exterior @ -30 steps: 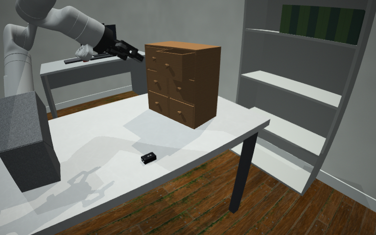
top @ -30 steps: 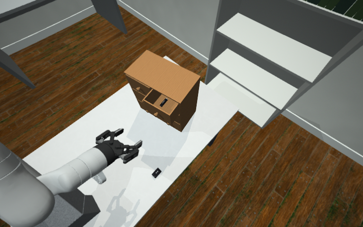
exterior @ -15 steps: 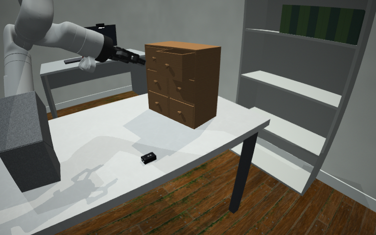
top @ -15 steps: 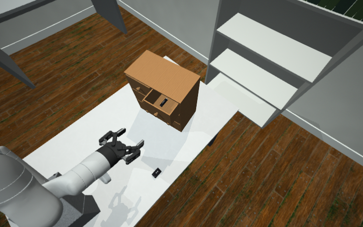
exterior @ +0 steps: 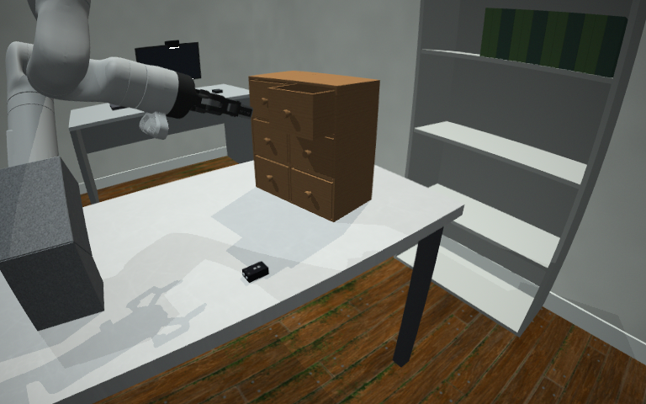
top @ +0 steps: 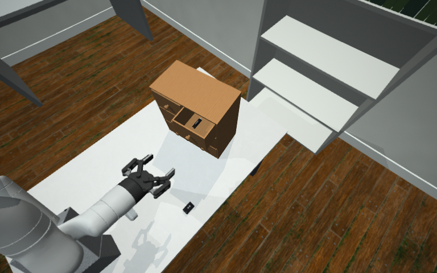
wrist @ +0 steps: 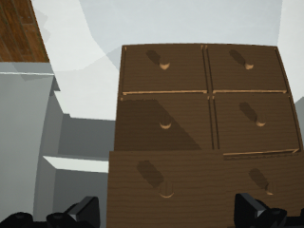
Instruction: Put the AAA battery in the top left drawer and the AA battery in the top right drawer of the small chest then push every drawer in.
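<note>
Gripper [top: 160, 164] [exterior: 245, 112] [wrist: 166, 212] w/ jaws wide apart, near chest [top: 196, 91] [exterior: 354, 142] [wrist: 210, 111]; top R drawer [top: 190, 131] [exterior: 297, 121] [wrist: 138, 204] out, prob. AA batt. [top: 197, 123] inside.

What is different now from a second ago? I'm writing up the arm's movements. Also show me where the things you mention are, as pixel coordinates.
The arm [top: 106, 209] [exterior: 138, 85] has straightened out toward the chest [top: 196, 90] [exterior: 354, 142] [wrist: 163, 119], its pincer [top: 163, 162] [exterior: 248, 112] [wrist: 166, 212] tilting to a flatter angle. Nothing was grasped or released. The chest, its pulled-out drawer [top: 190, 133] [exterior: 290, 102] [wrist: 138, 204] and the battery inside [top: 197, 123] stayed put.
</note>
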You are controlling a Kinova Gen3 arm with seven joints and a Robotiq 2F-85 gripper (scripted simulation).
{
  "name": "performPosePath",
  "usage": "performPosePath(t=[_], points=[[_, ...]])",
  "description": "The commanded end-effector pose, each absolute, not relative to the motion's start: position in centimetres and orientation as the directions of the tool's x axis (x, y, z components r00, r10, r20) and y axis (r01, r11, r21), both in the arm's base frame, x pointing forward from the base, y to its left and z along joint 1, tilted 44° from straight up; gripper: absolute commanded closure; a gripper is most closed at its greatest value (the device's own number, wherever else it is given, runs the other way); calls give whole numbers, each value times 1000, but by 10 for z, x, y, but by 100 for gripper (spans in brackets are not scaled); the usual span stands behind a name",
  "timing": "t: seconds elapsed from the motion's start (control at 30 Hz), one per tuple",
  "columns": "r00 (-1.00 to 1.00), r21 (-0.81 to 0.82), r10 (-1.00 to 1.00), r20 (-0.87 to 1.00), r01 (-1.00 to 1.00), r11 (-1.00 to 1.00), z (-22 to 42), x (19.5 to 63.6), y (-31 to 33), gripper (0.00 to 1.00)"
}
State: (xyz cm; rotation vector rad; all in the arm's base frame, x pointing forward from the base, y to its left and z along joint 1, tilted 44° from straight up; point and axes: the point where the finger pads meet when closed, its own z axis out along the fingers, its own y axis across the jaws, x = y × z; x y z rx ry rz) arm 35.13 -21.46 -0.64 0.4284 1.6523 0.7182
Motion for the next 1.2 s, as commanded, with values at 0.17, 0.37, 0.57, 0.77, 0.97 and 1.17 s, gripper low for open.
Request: performPosePath(t=[0.17, 0.37, 0.57, 0.77, 0.97, 1.17], points=[[-182, 671, 649, -738, -106, 734, -10, 352, -212, 0], [-174, 671, 651, -739, -106, 734, -10, 353, -211, 0], [-169, 671, 652, -739, -106, 734, -10, 354, -211, 0], [-168, 671, 652, -739, -106, 734, -10, 354, -211, 100], [-168, 671, 652, -739, -106, 734, -10, 354, -211, 100], [-168, 671, 652, -739, -106, 734, -10, 354, -211, 100]])
